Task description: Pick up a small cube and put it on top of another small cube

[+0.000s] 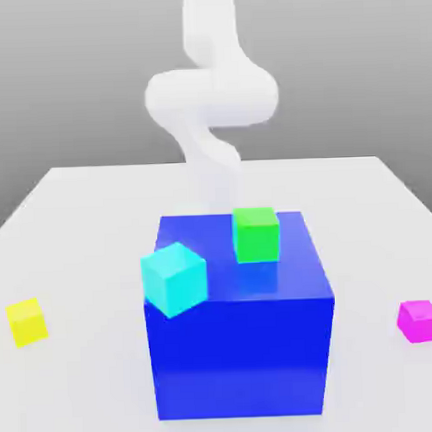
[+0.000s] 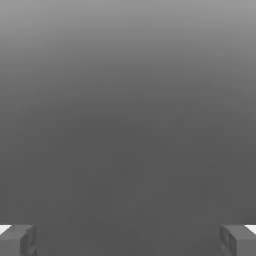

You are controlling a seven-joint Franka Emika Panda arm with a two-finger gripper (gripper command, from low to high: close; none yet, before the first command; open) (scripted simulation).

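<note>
Gripper (image 2: 128, 241) gapes empty, its fingers cut off; the arm (image 1: 211, 97) leaves the exterior view's top.

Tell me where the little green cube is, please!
In the exterior view, the green cube sits on top of the big blue block, beyond the cyan cube.

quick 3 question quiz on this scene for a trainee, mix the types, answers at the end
1. True or false: the gripper stands open with nothing between its fingers.
2. Multiple choice: which cube sits farthest to the exterior view's right?
a) yellow
b) cyan
c) magenta
3. Fill in: the green cube rests on top of the big ____ block.

Key:
1. True
2. c, the magenta cube
3. blue
</note>
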